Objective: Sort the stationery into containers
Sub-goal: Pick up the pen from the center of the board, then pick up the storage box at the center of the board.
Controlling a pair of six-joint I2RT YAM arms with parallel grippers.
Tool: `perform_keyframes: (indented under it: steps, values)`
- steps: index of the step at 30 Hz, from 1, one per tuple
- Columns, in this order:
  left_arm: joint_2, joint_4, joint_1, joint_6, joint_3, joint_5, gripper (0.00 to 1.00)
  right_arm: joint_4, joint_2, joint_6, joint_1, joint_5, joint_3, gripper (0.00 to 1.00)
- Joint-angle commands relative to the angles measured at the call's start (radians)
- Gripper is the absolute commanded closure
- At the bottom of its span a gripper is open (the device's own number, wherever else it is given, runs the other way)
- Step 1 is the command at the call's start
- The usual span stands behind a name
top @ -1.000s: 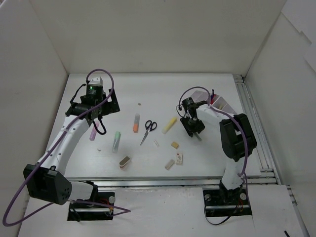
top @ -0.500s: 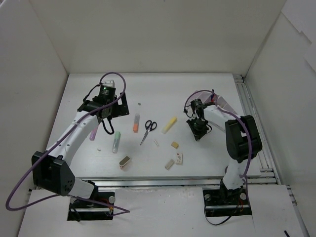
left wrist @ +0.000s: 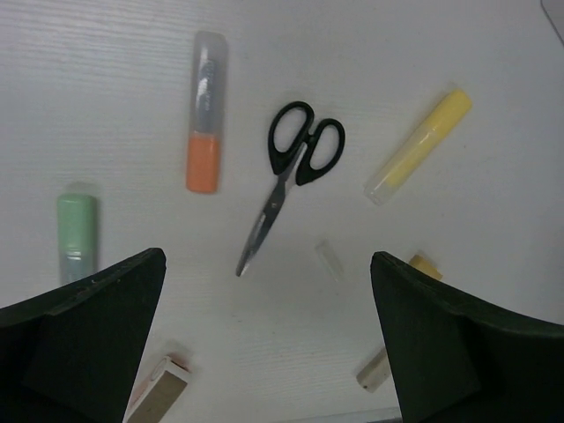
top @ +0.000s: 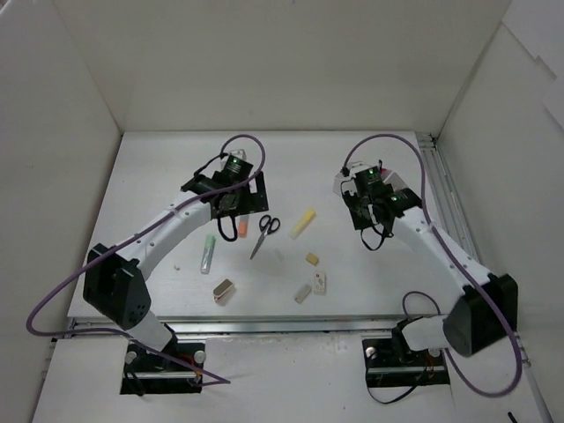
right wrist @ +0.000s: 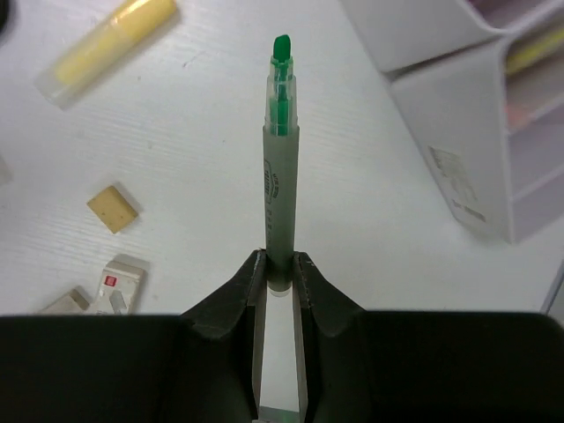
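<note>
Two robot arms reach over a white desk (top: pixel 150 167) scattered with stationery. The right pincer (right wrist: pixel 280 264) is closed on the tail end of an uncapped green marker (right wrist: pixel 280 167). The marker sticks straight out ahead of the pincer, green tip leading, and seems lifted off the desk.

The white divided tray (right wrist: pixel 458 150) lies ahead and to the right of that tip, near it but not under it. Only a corner of the tray shows, so it is hard to tell which compartment suits the marker. The right arm is the nearer one to the tray. The carry likely goes forward and rightward, with the marker's long axis lined up with a compartment.

The left pincer (left wrist: pixel 267 257) hangs wide open and empty above the scissors (left wrist: pixel 291 176), which lie between an orange marker (left wrist: pixel 204 132) and a yellow marker (left wrist: pixel 419 145).
</note>
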Motion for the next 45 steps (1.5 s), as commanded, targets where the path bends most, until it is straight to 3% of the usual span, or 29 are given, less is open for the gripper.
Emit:
perform_keyframes:
  steps: [1, 8, 18, 22, 35, 37, 45]
  values:
    - [0.046, -0.027, -0.064, -0.148, 0.070, -0.009, 0.04, -0.024, -0.148, 0.139, 0.010, 0.134, -0.069, 1.00]
    - [0.180, -0.088, -0.155, -0.354, 0.096, -0.001, 0.14, -0.029, -0.323, 0.210, 0.031, 0.206, -0.169, 1.00]
    - [0.309, -0.129, -0.230, -0.501, 0.124, 0.003, 0.29, -0.029, -0.374, 0.222, 0.038, 0.183, -0.176, 1.00]
    - [0.352, -0.146, -0.239, -0.534, 0.136, 0.017, 0.41, -0.031, -0.394, 0.228, 0.041, 0.192, -0.186, 1.00]
    - [0.426, -0.159, -0.239, -0.590, 0.125, -0.009, 0.56, -0.029, -0.394, 0.233, 0.051, 0.192, -0.187, 1.00]
    - [0.432, -0.145, -0.248, -0.587, 0.125, -0.003, 0.64, -0.031, -0.390, 0.231, 0.053, 0.192, -0.187, 1.00]
    - [0.434, -0.120, -0.249, -0.577, 0.113, -0.009, 0.79, -0.031, -0.388, 0.231, 0.057, 0.198, -0.189, 1.00]
